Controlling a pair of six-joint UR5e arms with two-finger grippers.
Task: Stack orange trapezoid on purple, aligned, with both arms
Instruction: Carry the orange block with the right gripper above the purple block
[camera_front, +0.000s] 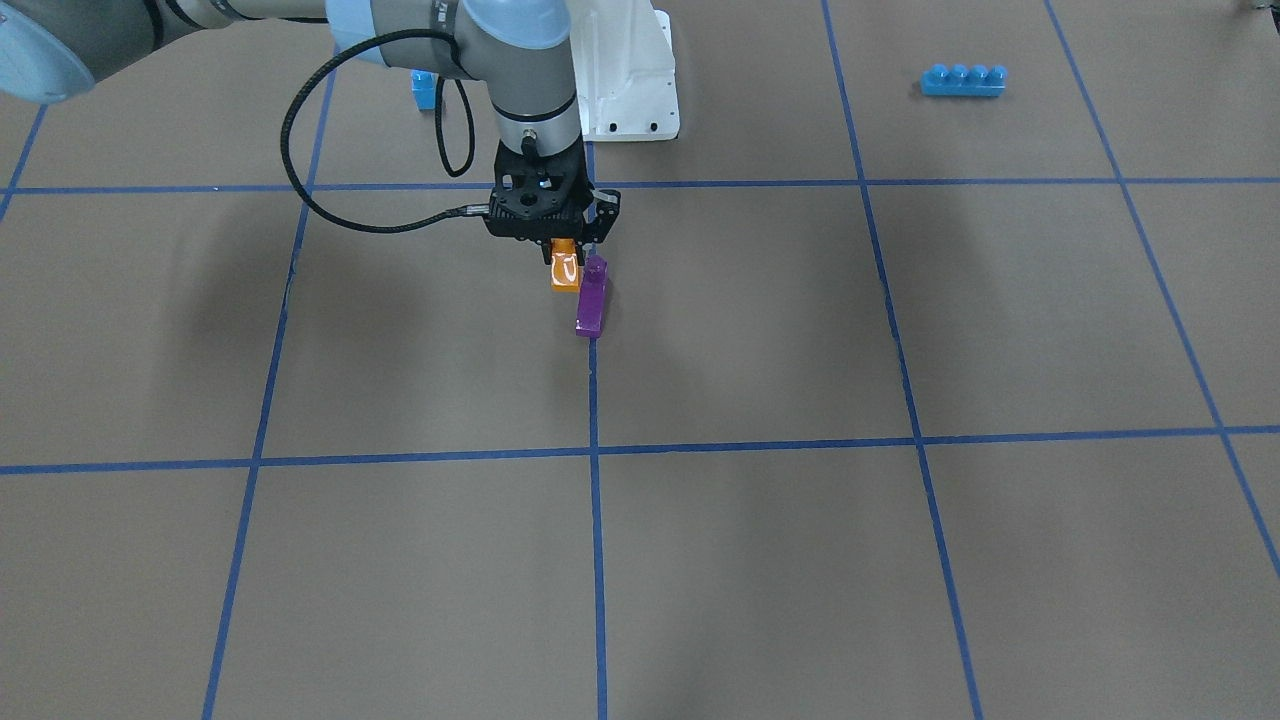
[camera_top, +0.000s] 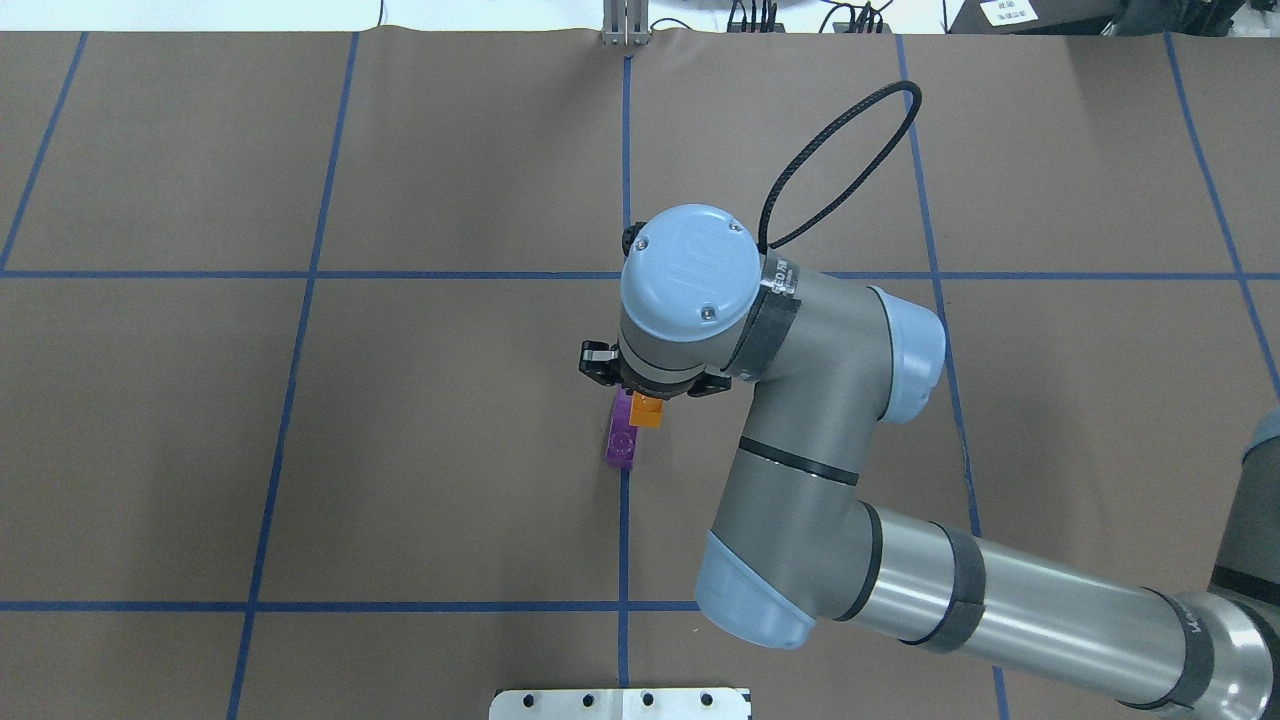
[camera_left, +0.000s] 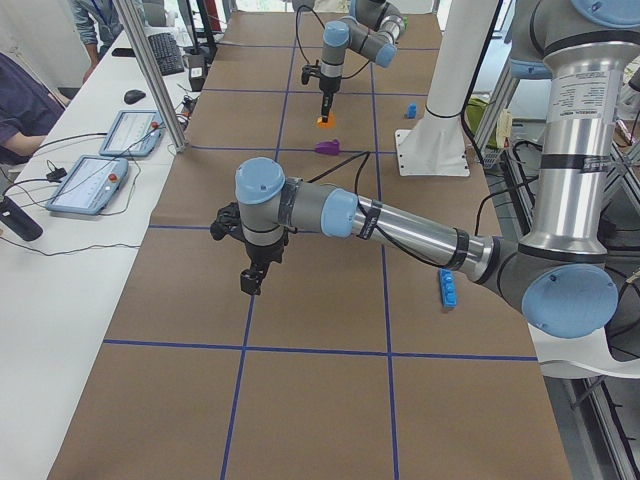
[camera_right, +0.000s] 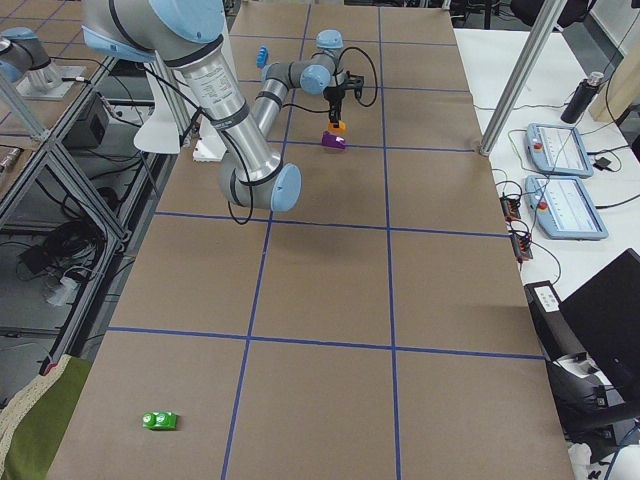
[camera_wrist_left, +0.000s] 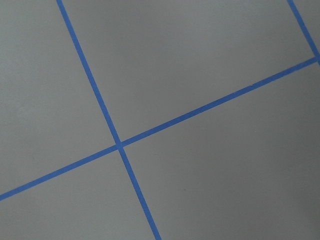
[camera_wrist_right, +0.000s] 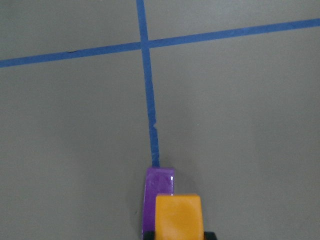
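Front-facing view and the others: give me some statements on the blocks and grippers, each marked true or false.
1. The right gripper grips the orange trapezoid. True.
2. The orange trapezoid sits pressed onto the purple. False: the purple's stud shows uncovered, with the orange beside it.
3. The left gripper holds the purple. False: it hovers over the table, far from both blocks.
4. The long blue brick has four studs. True.

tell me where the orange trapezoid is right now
In the front-facing view, the orange trapezoid is held in the right gripper, just view-left of the purple, by the central tape line.
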